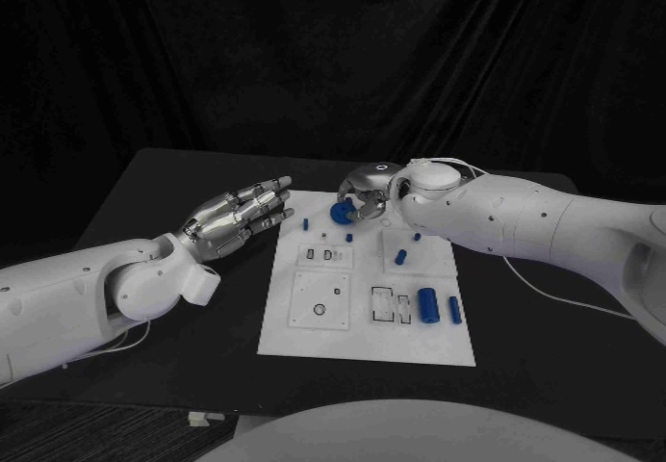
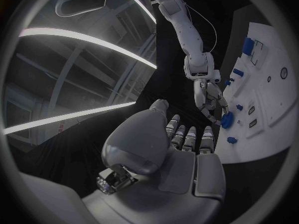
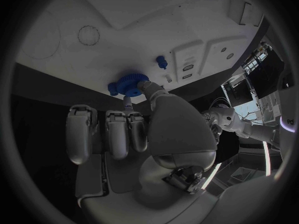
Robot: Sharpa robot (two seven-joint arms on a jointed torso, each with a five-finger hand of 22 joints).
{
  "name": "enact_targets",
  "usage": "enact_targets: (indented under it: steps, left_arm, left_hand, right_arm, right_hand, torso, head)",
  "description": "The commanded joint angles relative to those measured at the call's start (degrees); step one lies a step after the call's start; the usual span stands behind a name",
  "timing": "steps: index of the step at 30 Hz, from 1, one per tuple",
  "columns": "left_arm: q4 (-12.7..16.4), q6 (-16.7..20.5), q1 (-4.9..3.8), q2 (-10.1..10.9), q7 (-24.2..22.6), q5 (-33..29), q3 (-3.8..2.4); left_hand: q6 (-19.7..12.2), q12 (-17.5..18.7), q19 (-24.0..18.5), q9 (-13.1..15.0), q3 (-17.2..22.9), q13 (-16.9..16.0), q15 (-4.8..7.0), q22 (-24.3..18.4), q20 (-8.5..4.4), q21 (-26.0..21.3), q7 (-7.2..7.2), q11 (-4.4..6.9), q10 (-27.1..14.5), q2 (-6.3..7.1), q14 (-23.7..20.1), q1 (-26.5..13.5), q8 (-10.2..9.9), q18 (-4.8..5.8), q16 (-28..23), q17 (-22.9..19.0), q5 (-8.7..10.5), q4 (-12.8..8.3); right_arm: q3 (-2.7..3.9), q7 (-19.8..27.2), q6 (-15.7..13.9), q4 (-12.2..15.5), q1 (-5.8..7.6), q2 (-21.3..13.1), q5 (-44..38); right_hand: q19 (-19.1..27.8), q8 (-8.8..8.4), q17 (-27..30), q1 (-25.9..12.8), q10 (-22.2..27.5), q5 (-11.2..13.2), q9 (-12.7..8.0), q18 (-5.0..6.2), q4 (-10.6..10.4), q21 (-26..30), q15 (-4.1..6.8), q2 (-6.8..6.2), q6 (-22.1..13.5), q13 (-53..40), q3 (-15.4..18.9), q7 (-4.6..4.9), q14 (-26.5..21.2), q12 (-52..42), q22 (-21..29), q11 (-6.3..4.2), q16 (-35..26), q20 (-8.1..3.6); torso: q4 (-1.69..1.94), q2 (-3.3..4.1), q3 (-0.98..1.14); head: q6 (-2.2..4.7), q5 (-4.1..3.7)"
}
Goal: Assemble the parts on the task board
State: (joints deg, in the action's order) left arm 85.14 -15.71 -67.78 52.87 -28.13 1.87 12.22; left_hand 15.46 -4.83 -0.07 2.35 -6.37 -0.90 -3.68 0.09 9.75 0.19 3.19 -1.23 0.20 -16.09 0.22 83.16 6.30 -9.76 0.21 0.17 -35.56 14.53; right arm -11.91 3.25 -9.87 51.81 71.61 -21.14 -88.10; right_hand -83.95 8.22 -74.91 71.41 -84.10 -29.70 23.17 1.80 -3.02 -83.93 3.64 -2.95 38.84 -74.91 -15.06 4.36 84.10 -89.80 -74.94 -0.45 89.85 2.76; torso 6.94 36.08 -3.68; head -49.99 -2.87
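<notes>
— Item one: the task board?

— The task board, a white plate, lies in the middle of the black table before me. Several rectangular recesses and a round outline are cut into its surface.

— Item two: your right hand?

— My right hand is over the far edge of the board. It pinches a blue gear, a round toothed piece, between the thumb and a finger. In the right wrist view the gear sits right at the board's far edge, the fingertips closed on it and my other fingers curled in beside, holding nothing. Whether the gear touches the board, I cannot tell.

— Item three: your left hand?

— My left hand hovers above the table just beside the board's left edge. Its fingers are stretched out flat and slightly apart, and it holds nothing. From its wrist camera I see my right hand and the gear across from it.

— Item four: loose parts?

— A blue cylinder and a thinner blue bar side by side near the board's right edge; a small blue peg near the middle; another small blue peg at the far left corner.
</notes>
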Motion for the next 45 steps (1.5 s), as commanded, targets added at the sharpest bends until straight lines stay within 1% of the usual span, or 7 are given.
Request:
enact_targets:
  steps: [1,6,11,26,30,34,45]
  left_arm:
    - [0.1,-0.8,0.03,-0.1,-0.4,0.0,-0.05]
    - [0.2,-0.8,0.03,0.0,-0.3,0.0,-0.05]
    - [0.2,-0.8,0.03,0.0,-0.2,0.0,-0.05]
    - [0.2,-1.1,0.03,0.0,-0.1,0.0,-0.05]
    - [0.1,-1.2,0.03,0.0,-0.1,0.0,-0.05]
    - [0.1,-1.3,0.04,0.0,0.0,0.0,-0.05]
    - [0.0,-1.4,0.06,0.1,0.0,0.0,-0.05]
  left_hand:
    - [-0.1,-0.3,0.1,0.0,0.3,-0.1,-0.33,-0.1,0.36,-0.2,0.13,-0.34,0.1,-0.16,-0.2,0.2,0.2,-0.3,0.0,-0.1,-0.39,-0.1]
    - [-0.1,-0.3,0.1,0.0,0.3,-0.1,-0.33,-0.1,0.36,-0.2,0.13,-0.34,0.1,-0.16,-0.2,0.2,0.2,-0.3,0.0,-0.1,-0.39,-0.1]
    - [-0.1,-0.3,0.1,0.0,0.3,-0.1,-0.33,-0.1,0.36,-0.2,0.13,-0.34,0.1,-0.16,-0.2,0.2,0.2,-0.3,0.0,-0.1,-0.39,-0.1]
    - [-0.1,-0.4,0.1,0.0,0.6,-0.1,-0.36,-0.1,0.38,-0.2,0.12,-0.32,0.1,-0.22,-0.2,0.2,0.3,-0.3,0.0,-0.1,-0.39,-0.2]
    - [-0.1,-0.4,0.1,0.0,0.6,-0.1,-0.36,-0.1,0.38,-0.2,0.12,-0.32,0.1,-0.22,-0.2,0.2,0.3,-0.3,0.0,-0.1,-0.39,-0.2]
    - [-0.1,-0.4,0.1,0.0,0.6,-0.1,-0.36,-0.1,0.38,-0.2,0.12,-0.32,0.1,-0.22,-0.2,0.2,0.3,-0.3,0.0,-0.1,-0.39,-0.2]
    - [-0.1,-0.4,0.1,0.0,0.8,-0.1,-0.34,-0.1,0.39,-0.2,0.16,-0.35,0.1,-0.26,-0.2,0.2,0.3,-0.31,0.0,-0.1,-0.39,-0.2]
  right_arm:
    - [0.06,-2.0,0.6,-0.1,-0.04,0.0,-0.1]
    - [0.06,-2.0,0.7,-0.1,-0.05,0.1,-0.1]
    - [0.06,-2.1,0.6,-0.1,-0.05,0.1,-0.1]
    - [0.06,-1.3,0.9,0.4,-0.04,-0.4,-0.1]
    - [0.06,-0.8,1.4,1.2,-0.07,-1.0,-0.1]
    - [0.05,-0.6,1.7,2.1,-0.14,-1.7,-0.1]
    - [0.05,-0.7,3.0,2.9,-0.33,-3.3,-0.1]
  right_hand:
    - [-2.3,-1.11,-15.1,-0.4,-5.9,0.0,-0.9,-0.05,0.0,0.4,0.0,-0.32,-1.1,-15.1,-0.6,-0.12,5.9,-0.2,-12.8,-0.07,0.2,0.09]
    - [-1.9,-3.14,-15.1,-0.5,-5.9,0.9,-3.0,0.11,0.1,1.1,0.31,-0.37,-3.5,-15.1,-0.9,-0.59,5.9,-0.2,-12.5,-0.46,0.2,-0.19]
    - [-1.7,-3.6,-15.1,-0.4,-5.9,0.8,-3.9,0.22,0.1,1.5,0.35,-0.16,-4.5,-15.1,-1.2,-0.58,5.9,-0.2,-12.4,-0.49,0.2,-0.24]
    - [-1.1,-3.37,-15.1,-0.5,-5.9,-0.1,-4.6,0.46,-0.1,2.5,0.49,1.49,-1.9,-15.1,-2.7,-0.9,5.9,-0.2,-12.1,-0.71,0.2,-0.37]
    - [-0.9,-3.53,-15.1,-0.3,-5.9,-1.6,-5.2,0.51,0.4,2.8,0.58,1.63,-1.5,-15.1,-3.7,-1.05,5.9,-0.2,-12.0,-0.84,0.2,-0.47]
    - [-0.7,-3.86,-15.1,-0.4,-5.9,-5.1,-6.2,0.56,0.9,3.0,0.64,1.45,-1.2,-15.1,-5.2,-1.07,5.9,-0.2,-12.0,-0.9,0.2,-0.54]
    - [-0.4,-3.69,-15.1,-2.1,-5.9,-6.1,-6.9,0.62,0.4,3.4,0.37,0.84,-0.1,-15.1,-5.6,-0.62,5.9,-0.2,-11.9,-0.55,0.2,-0.37]
  torso:
    - [0.01,0.01,0.0]
    - [0.0,0.01,0.0]
    - [0.0,0.0,0.0]
    - [-0.02,0.0,0.0]
    - [-0.02,-0.01,0.02]
    - [-0.02,0.01,0.02]
    - [-0.01,-0.02,0.01]
  head:
    - [-0.01,0.0]
    - [-0.01,0.02]
    - [-0.01,-0.03]
    - [-0.01,-0.05]
    - [-0.01,-0.03]
    - [-0.01,-0.03]
    - [-0.01,0.09]
